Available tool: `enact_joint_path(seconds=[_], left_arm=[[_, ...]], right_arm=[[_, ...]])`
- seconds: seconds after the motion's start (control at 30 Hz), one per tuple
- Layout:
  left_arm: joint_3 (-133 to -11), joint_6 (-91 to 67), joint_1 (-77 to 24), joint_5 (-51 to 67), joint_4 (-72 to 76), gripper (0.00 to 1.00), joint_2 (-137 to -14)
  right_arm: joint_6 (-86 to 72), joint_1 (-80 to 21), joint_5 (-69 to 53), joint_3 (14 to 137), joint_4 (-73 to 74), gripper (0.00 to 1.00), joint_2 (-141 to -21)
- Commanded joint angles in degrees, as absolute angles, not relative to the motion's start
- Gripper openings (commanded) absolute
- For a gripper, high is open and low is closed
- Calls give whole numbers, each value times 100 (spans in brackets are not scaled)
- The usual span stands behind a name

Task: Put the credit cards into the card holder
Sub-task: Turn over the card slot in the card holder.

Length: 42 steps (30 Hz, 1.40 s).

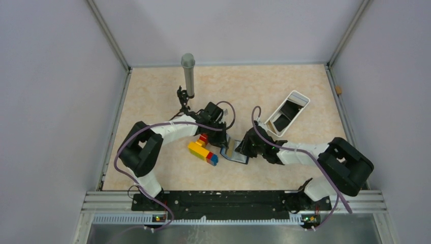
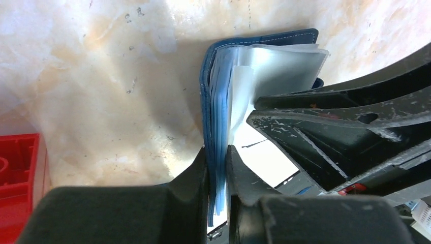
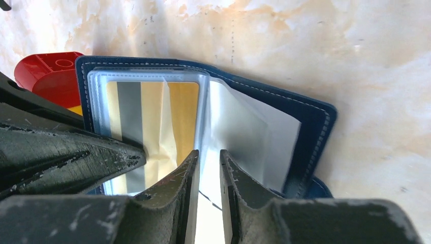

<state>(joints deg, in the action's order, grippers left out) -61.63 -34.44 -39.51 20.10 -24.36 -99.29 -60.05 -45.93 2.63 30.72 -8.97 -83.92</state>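
The navy card holder (image 1: 237, 155) lies open on the table between my two grippers. My left gripper (image 1: 225, 144) is shut on its raised blue cover and sleeve edges (image 2: 208, 76), pinched at the fingertips (image 2: 217, 170). A yellow-gold credit card (image 3: 152, 109) with a grey stripe sits inside a clear sleeve of the holder (image 3: 310, 122). My right gripper (image 3: 209, 162) has its jaws almost together with a clear sleeve page between them. Its fingers (image 2: 330, 127) show in the left wrist view. I cannot pick out a separate greyish card.
A stack of red, yellow and blue toy bricks (image 1: 203, 149) lies just left of the card holder, its red block (image 2: 18, 173) close to my left gripper. A white oblong tray (image 1: 287, 113) stands at the right rear. A grey cylinder on a stand (image 1: 188, 73) rises at the rear left.
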Motion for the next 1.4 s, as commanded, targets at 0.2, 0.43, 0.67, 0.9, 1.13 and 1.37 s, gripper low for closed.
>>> enact_joint_path(seconds=[0.2, 0.43, 0.67, 0.9, 1.13, 1.37], left_arm=[[-6039, -3472, -3976, 1862, -2171, 7, -9895], [-6051, -3494, -3975, 1924, -2119, 7, -9842], [-6021, -3515, -3975, 1896, -2110, 6, -9776], [-6020, -3542, -3975, 1940, -2089, 6, -9747], [-6002, -3514, -3980, 2102, -1986, 9, -9657], [-5839, -3639, -3980, 2597, -1565, 22, -9555]], right_arm=[[-5611, -4398, 1170, 2961, 616, 23, -7420], [-5354, -4133, 974, 2989, 794, 26, -7047], [-5369, -4064, 377, 2855, 150, 41, -6997], [-5526, -4017, 154, 2687, -185, 40, -7362], [-5659, -4018, 48, 2507, -595, 37, -7705], [-5736, -4018, 551, 2609, -61, 16, -8046]])
